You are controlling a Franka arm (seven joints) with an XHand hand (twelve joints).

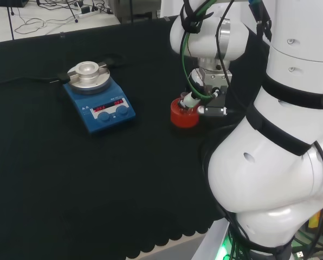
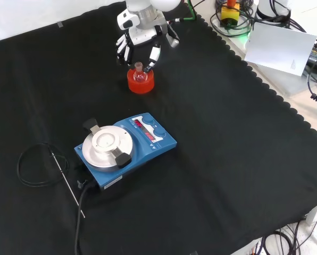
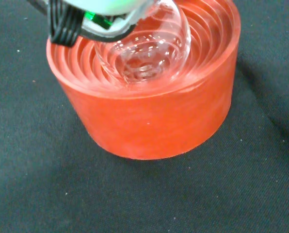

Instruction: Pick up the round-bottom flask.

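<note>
On the counter [image 1: 69, 179] in your head view, the red ribbed stand [image 1: 183, 115] sits at three o'clock from the blue hotplate stirrer [image 1: 98, 97], with the hand [image 1: 213, 97] just above it. From the front, you see the round-bottom flask [image 2: 140, 74] upright in that stand, fingers [image 2: 151, 57] spread apart, pointing down around its neck. Your wrist view shows the clear bulb [image 3: 147, 51] seated in the stand's ribs.

One round-bottom flask [image 3: 149, 53]; one red ribbed stand [image 2: 141, 82]; one blue stirrer plate [image 2: 124, 150]; one hand [image 2: 134, 45]
</note>
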